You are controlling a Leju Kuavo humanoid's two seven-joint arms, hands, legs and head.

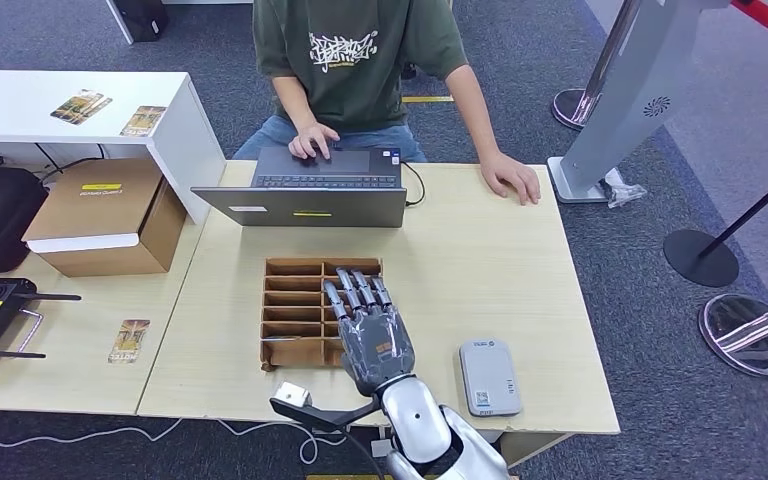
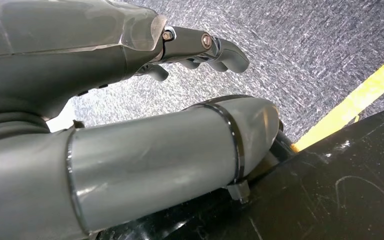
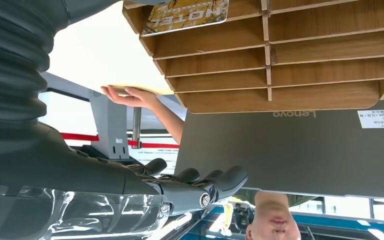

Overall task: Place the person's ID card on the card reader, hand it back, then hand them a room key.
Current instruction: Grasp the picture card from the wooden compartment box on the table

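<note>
While the person (image 1: 360, 60) types on the laptop (image 1: 305, 195) at the far edge of the table (image 1: 480, 270), the right hand (image 1: 370, 335) hangs flat over the brown card tray (image 1: 295, 310) in the middle, fingers (image 1: 355, 290) stretched out and holding nothing. One hotel card (image 3: 187, 15) sits in a tray slot. Near the front edge lies the grey card reader (image 1: 488, 375). By the floor, the left hand (image 2: 130, 45) has loosely bent fingers, holding nothing
</note>
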